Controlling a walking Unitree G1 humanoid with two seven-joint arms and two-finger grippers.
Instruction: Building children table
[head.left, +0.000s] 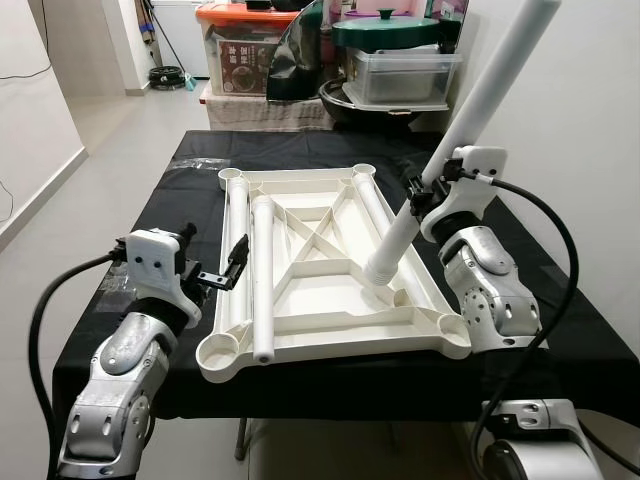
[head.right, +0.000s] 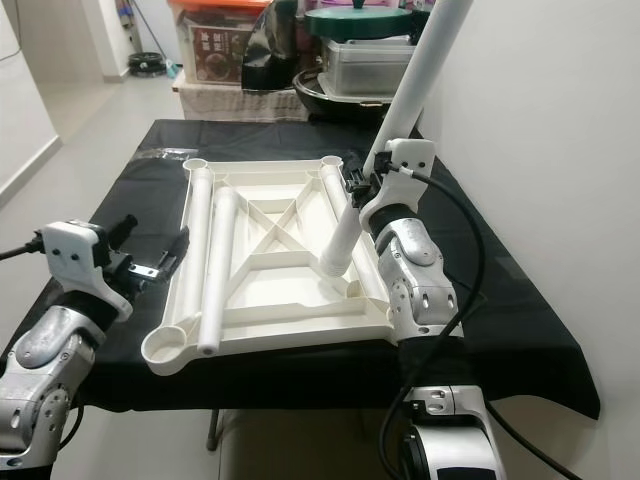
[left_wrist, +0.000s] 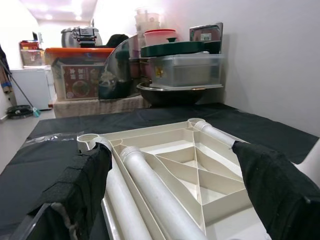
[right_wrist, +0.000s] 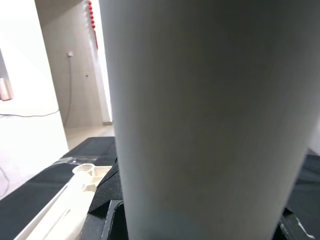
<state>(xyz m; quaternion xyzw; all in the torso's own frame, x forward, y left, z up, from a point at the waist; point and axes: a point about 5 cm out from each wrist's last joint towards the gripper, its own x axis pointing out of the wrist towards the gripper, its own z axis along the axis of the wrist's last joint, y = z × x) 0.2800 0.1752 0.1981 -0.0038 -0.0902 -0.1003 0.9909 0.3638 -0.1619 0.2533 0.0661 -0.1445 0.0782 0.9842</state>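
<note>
We hold a white leg (head.left: 455, 140) clamped in our right gripper (head.left: 420, 195), tilted, its threaded end near the tabletop's (head.left: 330, 290) right edge, likely aiming for a corner socket. The tabletop lies upside down on the black cloth (head.left: 180, 170), ribs up, acting as a tray: two legs (head.left: 262, 280) lie along its left side, another along its right. Our left gripper (head.left: 222, 272) waits spread wide and empty just beside its left edge.
</note>
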